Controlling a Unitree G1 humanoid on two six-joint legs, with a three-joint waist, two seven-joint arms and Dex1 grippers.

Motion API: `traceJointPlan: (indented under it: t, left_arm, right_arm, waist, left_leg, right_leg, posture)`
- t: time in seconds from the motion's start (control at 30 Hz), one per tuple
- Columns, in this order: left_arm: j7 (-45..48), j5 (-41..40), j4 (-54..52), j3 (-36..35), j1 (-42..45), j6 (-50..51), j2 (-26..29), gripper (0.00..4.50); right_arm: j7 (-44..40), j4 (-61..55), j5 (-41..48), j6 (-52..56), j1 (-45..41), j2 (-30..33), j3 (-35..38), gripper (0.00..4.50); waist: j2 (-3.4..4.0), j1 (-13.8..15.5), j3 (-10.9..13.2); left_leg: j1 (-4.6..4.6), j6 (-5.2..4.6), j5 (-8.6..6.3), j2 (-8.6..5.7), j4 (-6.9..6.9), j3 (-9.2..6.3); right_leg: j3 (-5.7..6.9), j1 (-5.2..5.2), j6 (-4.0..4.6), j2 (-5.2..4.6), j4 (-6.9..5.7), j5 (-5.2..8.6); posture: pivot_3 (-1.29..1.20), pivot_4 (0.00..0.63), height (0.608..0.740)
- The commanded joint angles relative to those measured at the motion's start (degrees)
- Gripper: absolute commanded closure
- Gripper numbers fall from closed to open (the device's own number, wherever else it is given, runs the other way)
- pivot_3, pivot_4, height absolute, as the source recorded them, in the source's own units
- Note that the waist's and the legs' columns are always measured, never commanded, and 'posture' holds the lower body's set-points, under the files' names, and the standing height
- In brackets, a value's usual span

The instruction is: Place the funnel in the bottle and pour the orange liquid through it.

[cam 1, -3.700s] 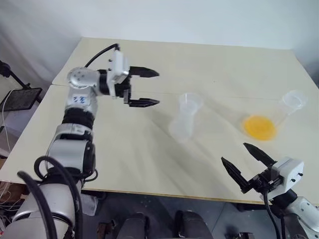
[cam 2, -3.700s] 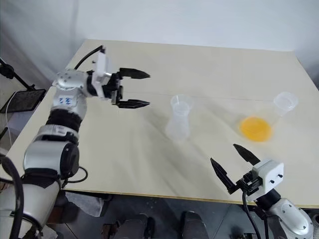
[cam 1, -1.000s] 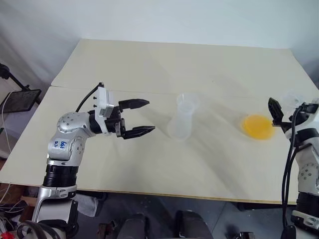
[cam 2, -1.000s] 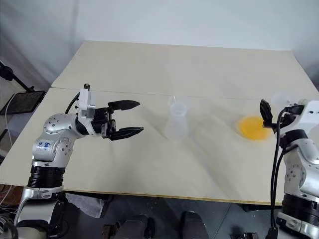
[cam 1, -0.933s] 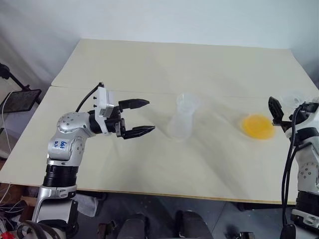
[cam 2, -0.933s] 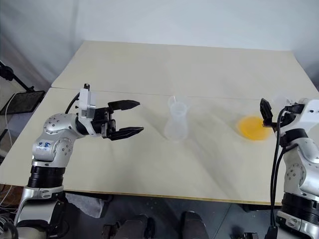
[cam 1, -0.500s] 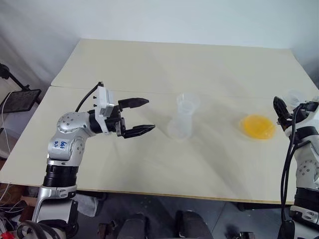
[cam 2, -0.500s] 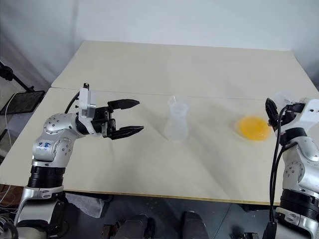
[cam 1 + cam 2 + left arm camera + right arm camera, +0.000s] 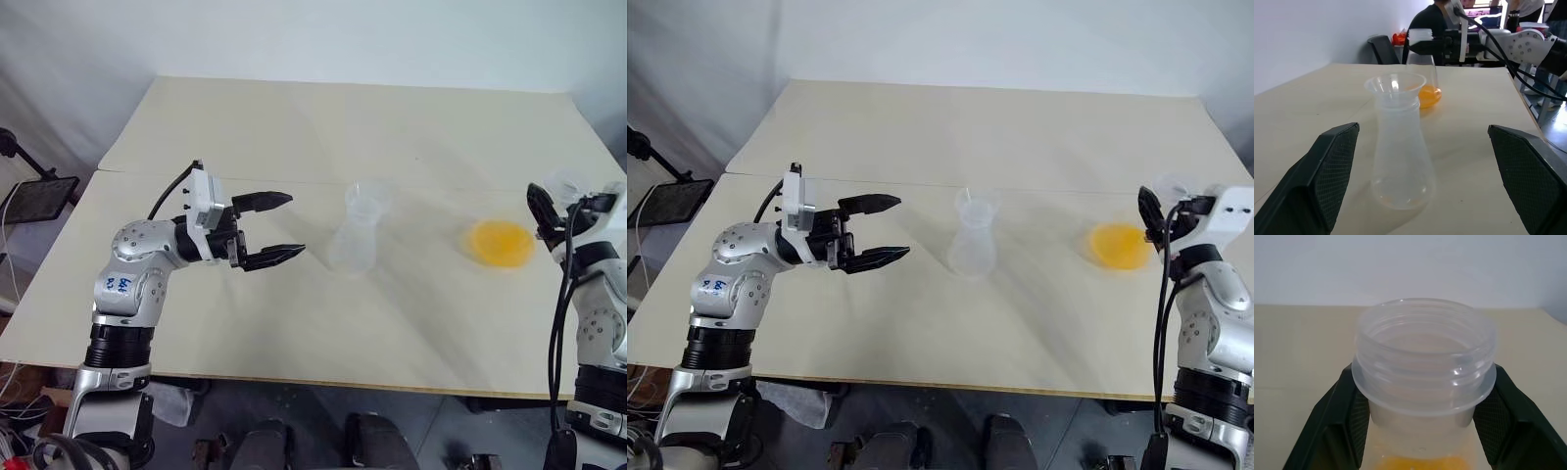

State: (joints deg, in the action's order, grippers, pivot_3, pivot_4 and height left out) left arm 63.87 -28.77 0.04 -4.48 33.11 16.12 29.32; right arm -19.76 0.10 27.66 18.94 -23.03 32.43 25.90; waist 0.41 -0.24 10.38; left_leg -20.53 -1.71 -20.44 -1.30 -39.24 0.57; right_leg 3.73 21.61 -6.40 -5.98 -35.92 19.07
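The right gripper [image 9: 1422,431] has clamped the neck of the larger clear flask [image 9: 1424,382] holding orange liquid [image 9: 501,242]. The left gripper [image 9: 278,229] gapes wide, the small frosted cone-shaped bottle [image 9: 1399,147] beyond its fingertips, untouched

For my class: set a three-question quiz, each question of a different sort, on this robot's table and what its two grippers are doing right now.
1. True or false: the funnel already sits in the bottle.
2. What does the right gripper hold?
3. The left gripper is: A) open, B) shut, C) gripping the bottle.

Key: 1 true. 2 The neck of the flask with the orange liquid. 3 A.
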Motion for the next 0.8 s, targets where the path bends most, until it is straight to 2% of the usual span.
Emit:
traceJointPlan:
  t: [0.03, 0.23, 0.37, 0.5, 0.8]
  left_arm:
    - [-0.18, -0.93, -2.44, -0.35, -0.03, -0.87, 0.25, 0.0]
    - [-0.23, -0.85, -2.35, -0.06, -0.06, -0.91, -0.04, 0.0]
    - [-0.41, -0.92, -2.52, 0.15, -0.23, -0.66, -0.25, 0.0]
    - [-0.68, -0.95, -2.86, 0.42, -0.6, -0.58, -0.41, 0.0]
    - [-3.04, 0.46, -1.13, 0.78, 0.1, -1.67, -1.49, 0.0]
  right_arm:
    - [2.27, -6.71, -0.62, 4.14, -2.98, 2.05, -2.12, 2.06]
    - [6.8, -16.5, -3.87, 14.8, -7.21, 0.46, -11.9, 2.06]
    - [8.69, -17.97, -6.25, 17.88, -9.82, -1.37, -15.82, 2.06]
    - [8.48, -18.54, -11.69, 16.15, -11.6, -0.25, -20.69, 2.06]
    - [6.02, -19.79, -21.97, 12.09, -11.67, 2.77, -26.57, 2.06]
  waist:
    - [0.01, 0.06, 0.01]
    - [0.01, 0.09, 0.01]
    - [0.01, 0.16, 0.01]
    - [0.01, 0.25, 0.01]
    - [0.01, 0.05, 0.01]
  left_leg:
    - [0.0, 0.0, 0.0, 0.0, 0.0, 0.0]
    - [-0.1, 0.0, 0.0, -0.01, 0.0, -0.02]
    - [-0.2, 0.01, 0.01, -0.01, 0.0, -0.04]
    - [-0.88, -0.01, 0.02, -0.15, -0.19, -0.16]
    - [-0.95, -0.04, 0.04, -0.21, -0.17, -0.14]
  right_leg:
    - [0.0, 0.0, 0.0, 0.0, 0.0, 0.0]
    - [0.02, 0.08, 0.0, -0.01, 0.01, 0.0]
    - [0.03, 0.22, 0.0, -0.01, 0.0, 0.0]
    - [0.13, 0.79, 0.0, -0.09, -0.19, -0.01]
    - [0.25, 0.88, 0.0, -0.12, -0.25, -0.01]
  posture:
    - [0.0, 0.15, 0.74]
    - [0.0, 0.15, 0.74]
    - [0.0, 0.15, 0.74]
    - [0.0, 0.15, 0.74]
    - [0.0, 0.15, 0.74]
